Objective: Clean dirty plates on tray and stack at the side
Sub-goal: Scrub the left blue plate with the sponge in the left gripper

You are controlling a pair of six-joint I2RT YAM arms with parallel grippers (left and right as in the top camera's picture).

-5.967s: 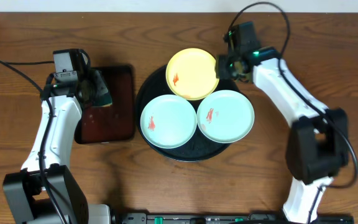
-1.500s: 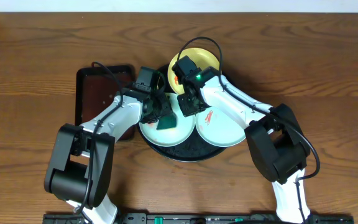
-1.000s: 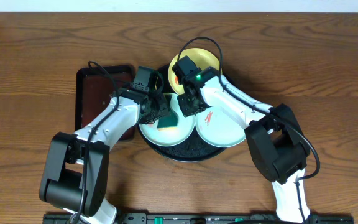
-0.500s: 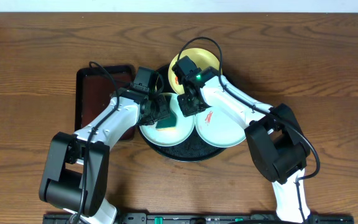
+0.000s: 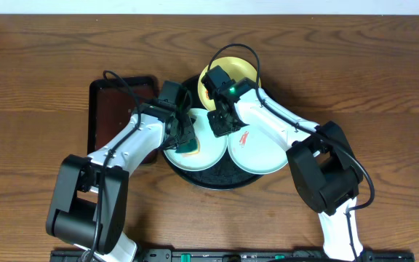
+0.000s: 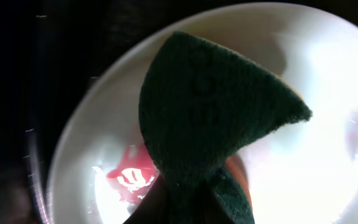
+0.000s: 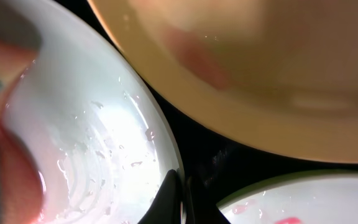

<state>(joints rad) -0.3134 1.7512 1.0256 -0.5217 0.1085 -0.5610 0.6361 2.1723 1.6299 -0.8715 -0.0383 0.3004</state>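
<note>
item 1, black tray [image 5: 211,182]: round and glossy, in the middle of the wooden table [image 5: 384,65], carrying all three plates.

item 2, yellow plate [image 5: 243,70]: on the far side of the tray, its near-left edge hidden under my right arm. the right wrist view shows a blurred reddish mark on it.

item 3, left mint plate [image 5: 204,157]: near-left on the tray, with a wet sheen and a red smear [image 6: 131,177] just beside the sponge.

item 4, right mint plate [image 5: 268,153]: near-right on the tray, just beside item 3, with a red-orange smear [image 5: 244,136] on its left part.

item 5, green sponge [image 6: 210,118]: folded to a point and pinched at its lower end, over the left mint plate (i cannot tell whether it touches the surface).

item 6, left gripper [image 5: 183,135]: clamped on the sponge, above the left mint plate.

item 7, right gripper [image 5: 219,125]: fingers pressed together with the left mint plate's rim between them. the tips sit at the right rim of the left mint plate, in the dark gap where the three plates meet.

item 8, brown tray [image 5: 111,109]: rectangular and reddish, on the table left of the black tray. my left arm crosses its right side.
</note>
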